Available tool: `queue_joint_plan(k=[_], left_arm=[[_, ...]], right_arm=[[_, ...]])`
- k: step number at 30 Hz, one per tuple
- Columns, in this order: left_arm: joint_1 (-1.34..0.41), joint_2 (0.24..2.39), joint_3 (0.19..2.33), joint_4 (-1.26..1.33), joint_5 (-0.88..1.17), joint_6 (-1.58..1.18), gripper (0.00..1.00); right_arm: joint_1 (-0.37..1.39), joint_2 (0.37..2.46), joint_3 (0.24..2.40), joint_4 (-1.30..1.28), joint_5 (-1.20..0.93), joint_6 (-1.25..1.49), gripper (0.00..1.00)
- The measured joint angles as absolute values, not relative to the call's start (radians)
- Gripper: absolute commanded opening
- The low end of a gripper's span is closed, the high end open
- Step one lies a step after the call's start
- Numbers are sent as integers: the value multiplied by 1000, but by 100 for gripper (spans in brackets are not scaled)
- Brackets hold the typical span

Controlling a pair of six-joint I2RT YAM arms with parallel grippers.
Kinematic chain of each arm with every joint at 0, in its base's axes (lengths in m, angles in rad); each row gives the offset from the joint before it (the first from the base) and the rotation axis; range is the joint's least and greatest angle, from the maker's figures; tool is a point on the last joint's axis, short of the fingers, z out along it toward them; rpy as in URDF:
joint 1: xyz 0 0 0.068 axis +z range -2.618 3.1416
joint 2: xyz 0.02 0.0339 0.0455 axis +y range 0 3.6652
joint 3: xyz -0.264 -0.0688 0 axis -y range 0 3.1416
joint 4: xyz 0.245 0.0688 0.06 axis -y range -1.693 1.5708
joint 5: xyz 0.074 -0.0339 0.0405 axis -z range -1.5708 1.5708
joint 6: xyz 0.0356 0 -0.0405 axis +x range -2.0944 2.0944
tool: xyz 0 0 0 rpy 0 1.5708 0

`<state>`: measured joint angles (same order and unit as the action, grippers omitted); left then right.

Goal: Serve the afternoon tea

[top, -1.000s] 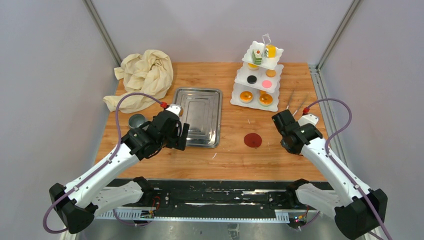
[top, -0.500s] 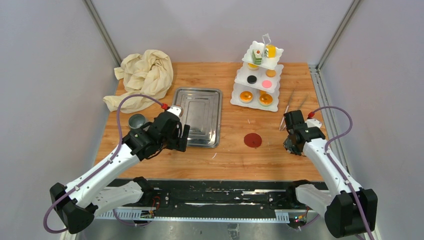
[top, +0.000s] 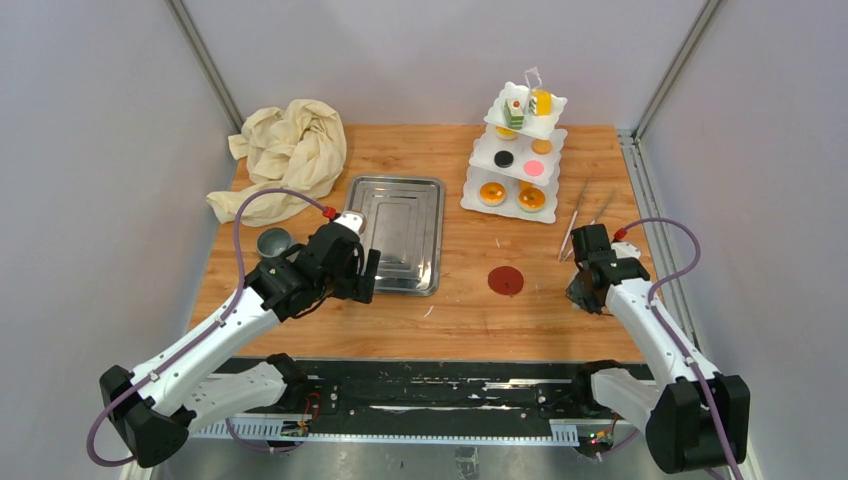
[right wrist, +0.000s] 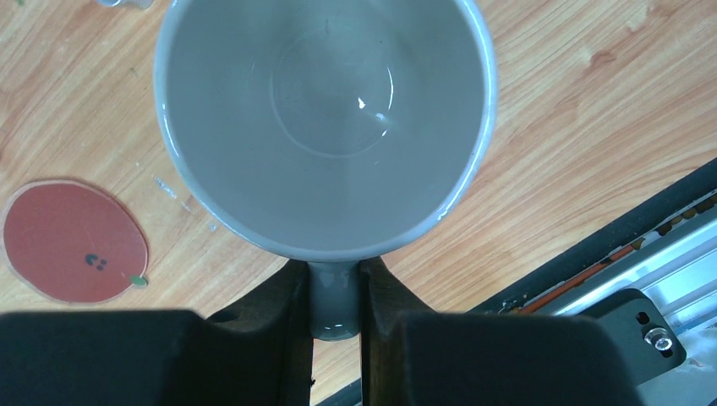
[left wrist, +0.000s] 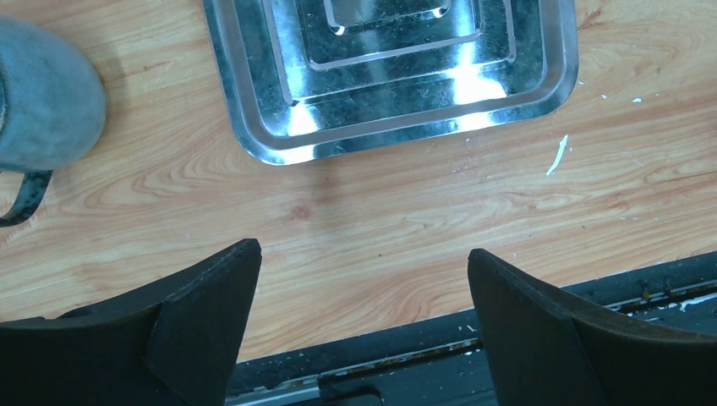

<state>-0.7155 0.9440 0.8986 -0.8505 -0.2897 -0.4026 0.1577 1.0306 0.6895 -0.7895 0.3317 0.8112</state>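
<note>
Now | wooden table (top: 470,300), grey walls (top: 440,60) | left hand (left wrist: 359,254) wide | right hand (right wrist: 336,292) grips grey mug (right wrist: 321,127)

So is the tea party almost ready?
Partly. The cakes already sit on the three-tier stand. The right fingers are shut on the handle of one grey mug. The other grey mug stands beside the steel tray, with the left fingers open near it; both mugs need serving.

Bench (top: 470,310) is that orange-brown wood grain, tray (top: 405,230) shiny silver, cloth (top: 290,150) cream. White stand (top: 485,150) has an orange tart (top: 491,192), pink cake (top: 534,168), black cake (top: 504,158), green-layered cake (top: 515,110). Two grey mugs, red disc (right wrist: 72,241) with tiny dark dots.
</note>
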Motion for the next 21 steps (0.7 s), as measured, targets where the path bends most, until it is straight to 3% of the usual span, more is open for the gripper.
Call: queue_joint_plan(k=[17, 21], left_arm=[[-715, 944, 899, -847, -271, -419, 97], [-715, 944, 899, -847, -270, -422, 97]], right_arm=[[99, 1038, 627, -701, 320, 755, 12], [96, 1038, 626, -691, 313, 740, 22]])
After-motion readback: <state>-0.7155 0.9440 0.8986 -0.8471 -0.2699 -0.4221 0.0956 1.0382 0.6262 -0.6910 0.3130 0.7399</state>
